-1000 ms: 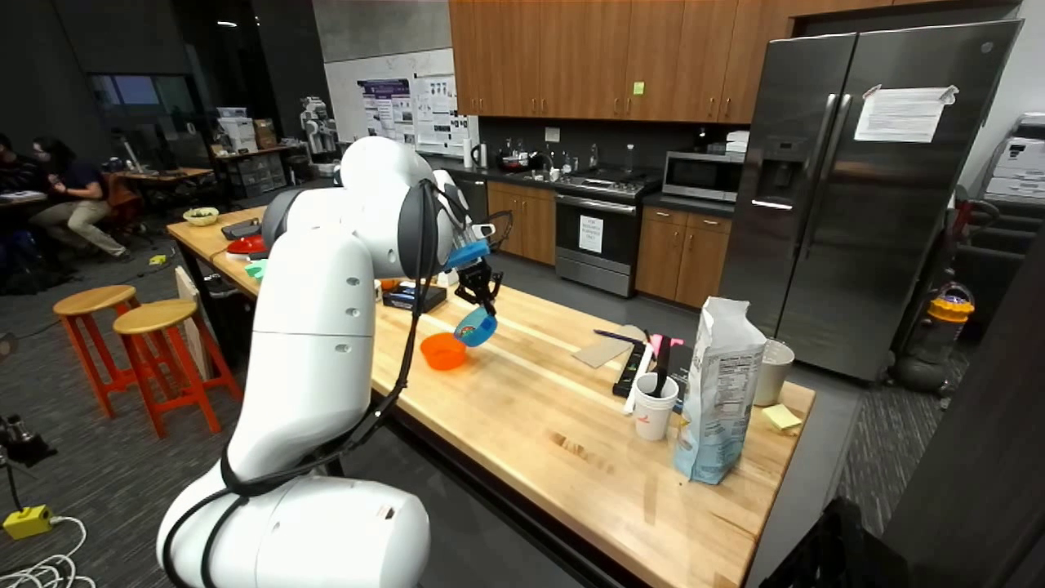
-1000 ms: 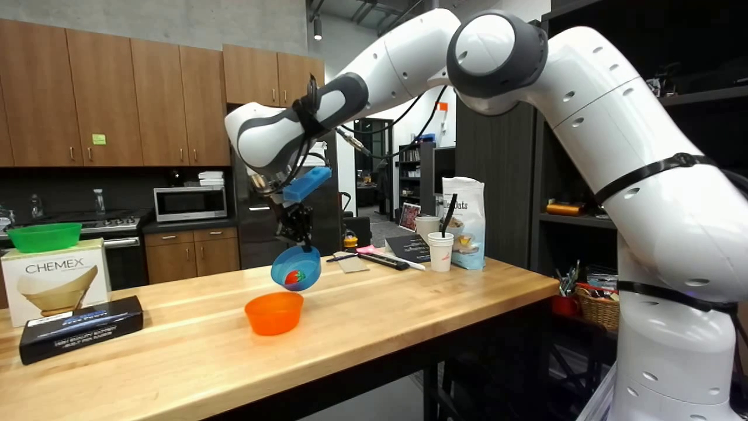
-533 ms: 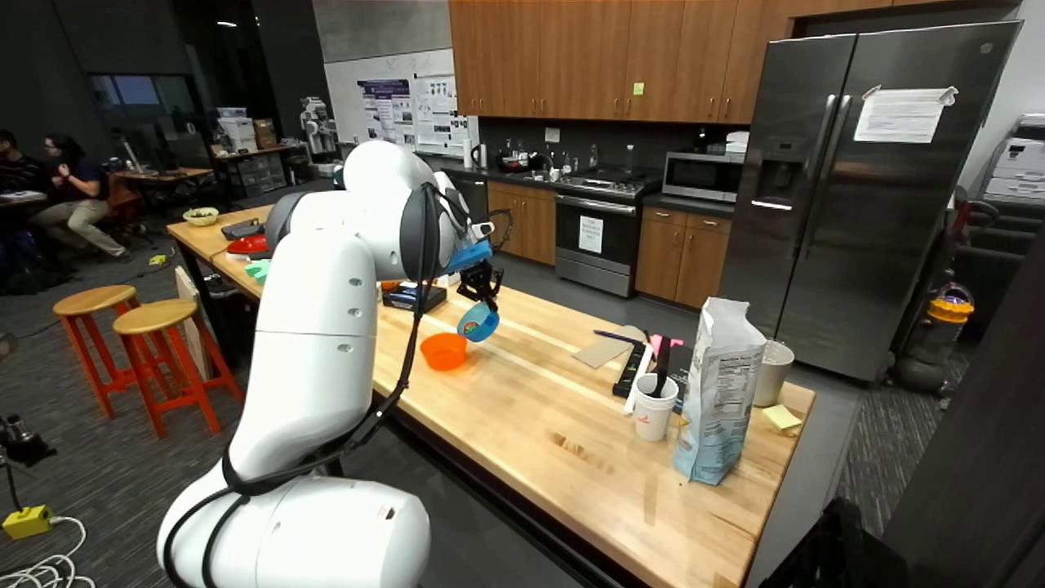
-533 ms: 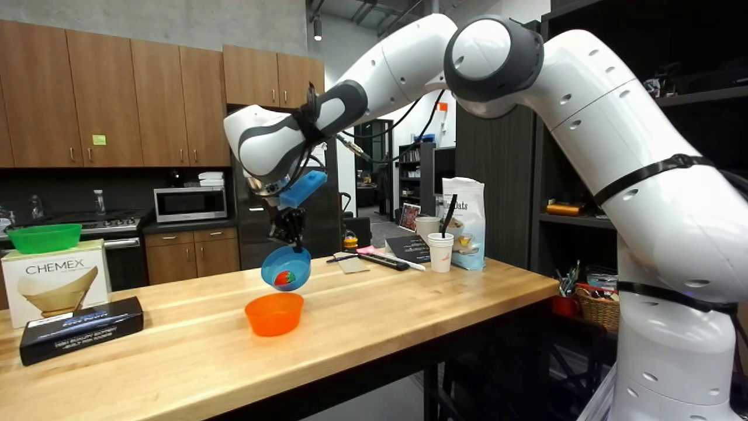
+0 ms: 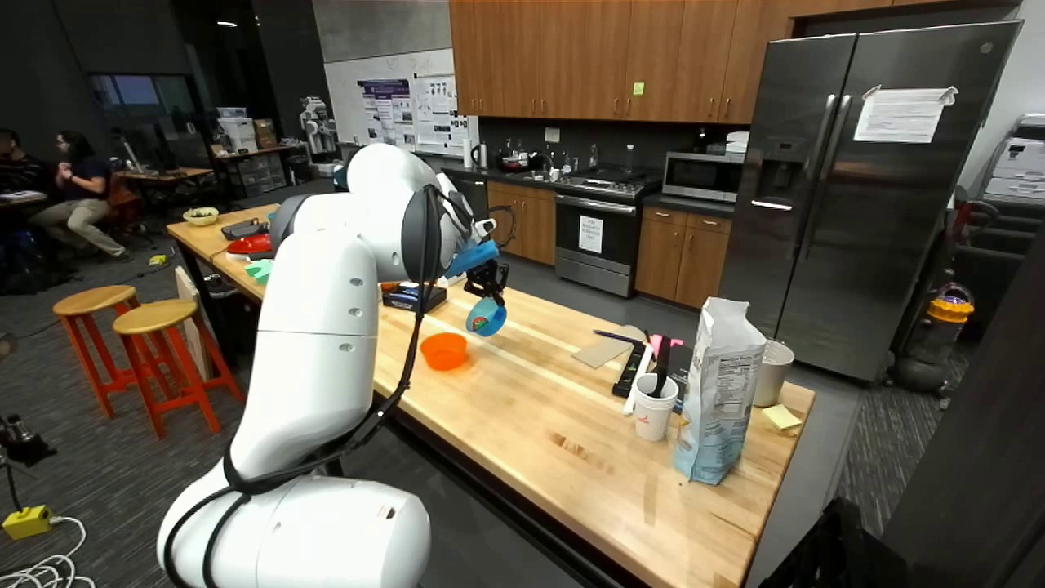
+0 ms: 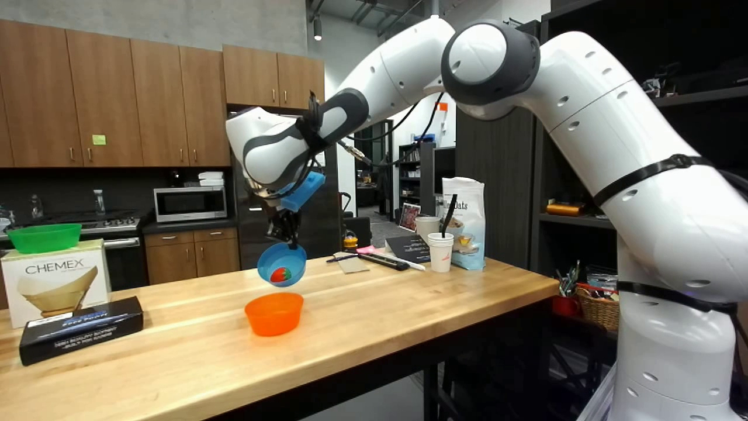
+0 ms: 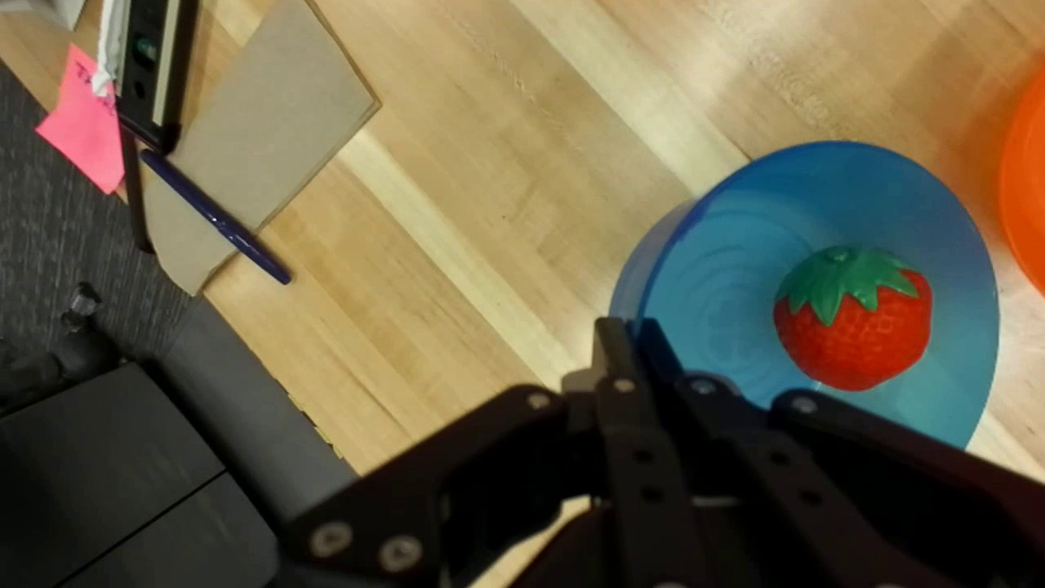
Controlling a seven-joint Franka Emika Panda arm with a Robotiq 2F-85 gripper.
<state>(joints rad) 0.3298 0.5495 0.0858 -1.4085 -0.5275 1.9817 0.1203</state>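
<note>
My gripper (image 7: 633, 328) is shut on the rim of a translucent blue bowl (image 7: 849, 175), one finger inside the wall and one outside. Inside the bowl lies a red toy strawberry (image 7: 857, 343) with green leaves, resting toward the side away from the fingers. In both exterior views the blue bowl (image 6: 286, 257) (image 5: 492, 320) hangs tilted above the wooden table, the strawberry (image 6: 280, 275) showing in its lower part. An orange bowl (image 6: 273, 316) (image 5: 443, 351) stands upright on the table, lower than the blue one and apart from it; its edge enters the wrist view at the right.
A black box (image 6: 82, 327) and a Chemex carton (image 6: 55, 280) topped by a green bowl (image 6: 45, 237) stand on the table. Elsewhere on it are stacked paper cups (image 5: 655, 408), a tall oats bag (image 5: 718, 400), brown cardboard (image 7: 269, 122) and a dark pen (image 7: 216, 216).
Still gripped, the blue bowl has shifted sideways, leftward in one exterior view and rightward in the other, and its tilt has changed. The strawberry stays inside. The orange bowl has not moved.
</note>
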